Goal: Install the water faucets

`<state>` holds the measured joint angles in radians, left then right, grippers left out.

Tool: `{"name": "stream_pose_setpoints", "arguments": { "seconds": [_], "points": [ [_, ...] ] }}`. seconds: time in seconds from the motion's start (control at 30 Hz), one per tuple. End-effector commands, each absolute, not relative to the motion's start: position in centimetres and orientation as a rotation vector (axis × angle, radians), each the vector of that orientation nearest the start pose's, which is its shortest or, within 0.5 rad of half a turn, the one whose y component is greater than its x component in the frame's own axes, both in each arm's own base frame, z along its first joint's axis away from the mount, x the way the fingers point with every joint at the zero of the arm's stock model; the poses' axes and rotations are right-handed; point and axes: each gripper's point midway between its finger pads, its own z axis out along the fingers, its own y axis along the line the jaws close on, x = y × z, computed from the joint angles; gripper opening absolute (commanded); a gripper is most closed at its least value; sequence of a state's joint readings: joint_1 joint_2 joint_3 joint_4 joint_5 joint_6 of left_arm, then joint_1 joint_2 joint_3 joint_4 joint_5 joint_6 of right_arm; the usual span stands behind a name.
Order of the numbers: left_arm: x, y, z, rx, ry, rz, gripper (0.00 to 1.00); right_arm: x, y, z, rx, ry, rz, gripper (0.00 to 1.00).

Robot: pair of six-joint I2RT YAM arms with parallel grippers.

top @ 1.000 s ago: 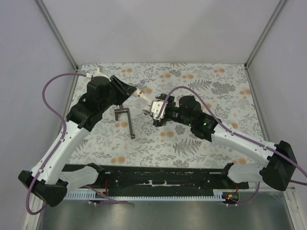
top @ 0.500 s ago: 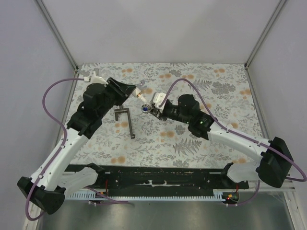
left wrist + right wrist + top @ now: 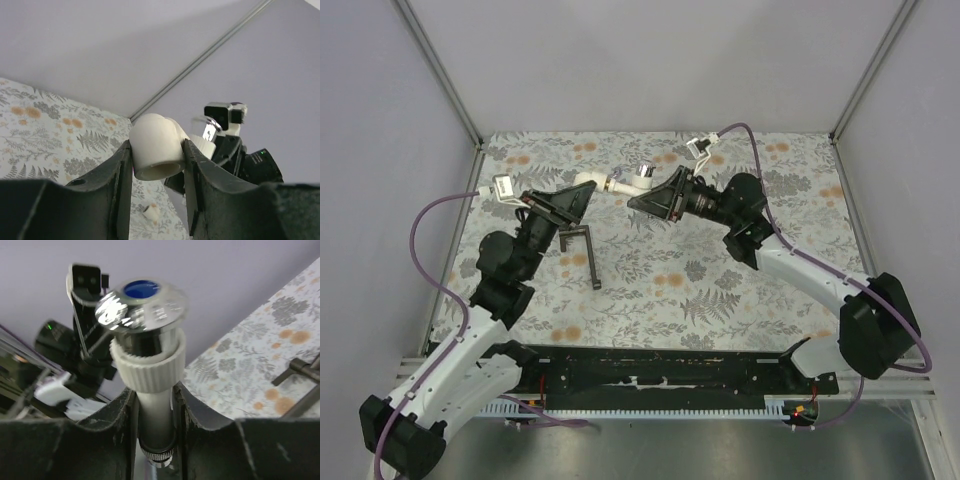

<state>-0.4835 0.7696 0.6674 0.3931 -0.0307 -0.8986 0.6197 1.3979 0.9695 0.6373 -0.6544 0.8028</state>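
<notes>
Both grippers are raised above the table's back half. My right gripper (image 3: 645, 193) (image 3: 154, 400) is shut on a water faucet (image 3: 641, 177) (image 3: 148, 357): a white stem with a ribbed collar, a chrome cap with a blue dot and a knurled metal end. A white elbow fitting (image 3: 586, 180) (image 3: 156, 149) sits between the fingers of my left gripper (image 3: 580, 192) (image 3: 157, 157), which is shut on it, open end facing the camera. Faucet and elbow meet end to end between the two grippers. I cannot tell whether they are joined.
A dark U-shaped metal tool (image 3: 582, 246) (image 3: 300, 374) lies on the floral tablecloth (image 3: 770, 260) below the left gripper. A small white piece (image 3: 151, 213) lies on the cloth under the elbow. Grey walls enclose the back and both sides.
Both grippers have lifted away from the table. The right gripper has closed on the faucet.
</notes>
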Motion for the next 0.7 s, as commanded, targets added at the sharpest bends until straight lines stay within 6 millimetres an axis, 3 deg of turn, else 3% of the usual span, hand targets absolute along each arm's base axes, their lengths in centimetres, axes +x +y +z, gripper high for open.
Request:
{"name": "stream_pose_setpoints", "arguments": {
  "seconds": [0.0, 0.1, 0.2, 0.3, 0.43, 0.67],
  "points": [
    [23.0, -18.0, 44.7, -0.005, 1.012, -1.201, 0.02, 30.2, 34.2, 34.4, 0.038, 1.66, 1.857, 0.01],
    [22.7, -17.6, 45.3, 0.016, 0.981, -1.16, 0.02, 30.7, 34.3, 33.1, 0.127, 1.716, 1.894, 0.1],
    [23.5, -16.6, 45.6, -0.037, 0.992, -1.097, 0.02, 30.9, 34.1, 32.7, 0.123, 1.717, 1.885, 0.46],
    [25.4, -15.2, 44.4, -0.164, 1.076, -1.015, 0.02, 31.2, 33.1, 32.9, 0.045, 1.687, 1.791, 0.71],
    [27.4, -13.6, 42.4, -0.334, 1.216, -0.933, 0.02, 31.3, 31.2, 32.8, -0.167, 1.662, 1.504, 0.98],
    [29.3, -13.1, 39.5, -0.523, 1.483, -0.836, 0.02, 29.9, 28.3, 33.5, -0.609, 1.505, 1.024, 0.98]
  ]
}}
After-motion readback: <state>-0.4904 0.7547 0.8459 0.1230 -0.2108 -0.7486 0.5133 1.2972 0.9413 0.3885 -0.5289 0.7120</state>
